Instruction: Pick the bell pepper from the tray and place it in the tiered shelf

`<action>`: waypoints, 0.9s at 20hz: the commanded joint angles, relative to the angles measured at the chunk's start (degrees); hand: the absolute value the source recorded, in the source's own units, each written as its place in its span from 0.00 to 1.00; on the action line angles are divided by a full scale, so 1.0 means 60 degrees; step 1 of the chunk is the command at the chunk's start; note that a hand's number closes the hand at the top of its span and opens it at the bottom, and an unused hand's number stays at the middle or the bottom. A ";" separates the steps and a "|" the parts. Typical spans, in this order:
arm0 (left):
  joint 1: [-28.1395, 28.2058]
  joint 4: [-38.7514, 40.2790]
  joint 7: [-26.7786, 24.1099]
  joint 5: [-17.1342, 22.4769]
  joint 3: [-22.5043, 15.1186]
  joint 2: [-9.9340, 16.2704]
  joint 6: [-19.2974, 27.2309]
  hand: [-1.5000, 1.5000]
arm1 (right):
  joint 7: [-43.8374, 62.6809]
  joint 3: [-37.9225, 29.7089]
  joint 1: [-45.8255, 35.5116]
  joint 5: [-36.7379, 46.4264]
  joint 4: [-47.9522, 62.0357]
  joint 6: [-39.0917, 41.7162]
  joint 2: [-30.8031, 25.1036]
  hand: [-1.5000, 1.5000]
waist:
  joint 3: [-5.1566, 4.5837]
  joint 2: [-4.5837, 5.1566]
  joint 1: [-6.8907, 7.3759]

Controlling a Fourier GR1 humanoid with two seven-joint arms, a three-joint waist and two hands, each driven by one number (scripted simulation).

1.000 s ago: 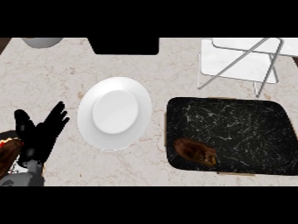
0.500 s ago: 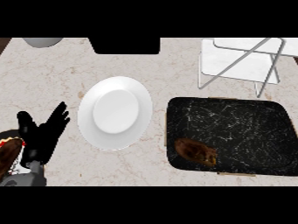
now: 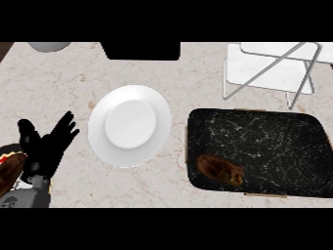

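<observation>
Right now I am looking along the counter (image 3: 75, 93) from the left edge, where my left hand (image 3: 45, 149) is resting with its fingers spread and pointing up, holding nothing. Beside it, a white plate (image 3: 129, 125) is lying near the middle, and it is sitting between that hand and the black tray (image 3: 270, 141). Inside the tray, the bell pepper (image 3: 220, 169) is lying as a dark brownish lump in the lower left corner, close to the tray's near wall. Farther back and to the right, the tiered shelf (image 3: 273, 71) is standing with its white panels and thin metal legs. My right hand is not showing at all, so I am not saying how its fingers stand.

What I am worrying about is the reach. If the left hand is going for the pepper, I judge it could sweep over the plate and shove it. The pepper's spot against the tray wall may be leaving little room for fingers, and the shelf's crossed legs could be catching the pepper on the way in
</observation>
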 commanded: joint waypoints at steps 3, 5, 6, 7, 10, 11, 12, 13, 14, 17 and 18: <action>-0.0014 0.0169 -0.0083 -0.0173 -0.0169 -0.0239 0.0062 0.50 | -0.1371 0.0147 -0.0030 0.0494 0.1722 -0.1190 -0.0060 1.00 | -0.0038 0.0032 0.0001; -0.0338 0.0067 0.0439 -0.0012 0.0016 0.0098 -0.0100 0.50 | -0.1815 0.0119 -0.0095 0.0637 0.2302 -0.1684 -0.0070 1.00 | -0.0035 0.0047 0.0030; 0.0380 0.0058 -0.0167 -0.0346 -0.0357 -0.0372 0.0099 0.50 | -0.1591 0.0009 -0.0460 0.0623 0.2676 -0.1558 -0.0190 1.00 | -0.0038 0.0044 0.0065; 0.0083 0.0699 -0.0546 -0.0166 -0.0033 -0.0190 -0.0143 0.50 | -0.2069 0.0000 -0.0143 0.0485 0.2386 -0.1470 -0.0322 1.00 | -0.0040 0.0028 -0.0043; -0.0170 -0.0017 0.0384 -0.0141 -0.0104 -0.0165 0.0083 0.50 | -0.2629 -0.0138 -0.0603 0.0547 0.3352 -0.1879 -0.0458 1.00 | -0.0035 0.0048 0.0046; 0.0331 -0.0409 0.0314 -0.0228 -0.0283 -0.0293 0.0109 0.50 | -0.2549 -0.0132 -0.0671 0.0560 0.3370 -0.2256 -0.0141 1.00 | -0.0034 0.0035 0.0080; 0.0419 0.0143 -0.0384 -0.0019 0.0096 0.0022 -0.0328 0.50 | -0.2483 -0.0062 -0.0435 0.0464 0.3245 -0.2219 0.0211 1.00 | -0.0039 0.0025 0.0021; 0.0062 0.0150 0.0035 0.0042 0.0168 -0.0011 -0.0155 0.50 | -0.3037 -0.0125 -0.0667 0.0486 0.3650 -0.1822 -0.0466 1.00 | -0.0037 0.0038 0.0021; 0.0391 0.0065 -0.0181 -0.0076 -0.0006 -0.0186 -0.0135 0.50 | -0.2669 -0.0020 -0.0734 0.0538 0.3343 -0.2201 0.0004 1.00 | -0.0039 0.0014 0.0000; 0.0020 -0.0027 0.0180 -0.0179 0.0037 -0.0062 0.0014 0.50 | -0.2868 -0.0124 -0.1136 0.0479 0.3873 -0.1763 -0.0414 1.00 | -0.0037 0.0014 0.0000; -0.0210 0.0415 0.0033 -0.0326 -0.0088 -0.0345 0.0206 0.50 | -0.2974 -0.0161 -0.1013 0.0556 0.4071 -0.1990 -0.0510 1.00 | -0.0038 0.0031 -0.0023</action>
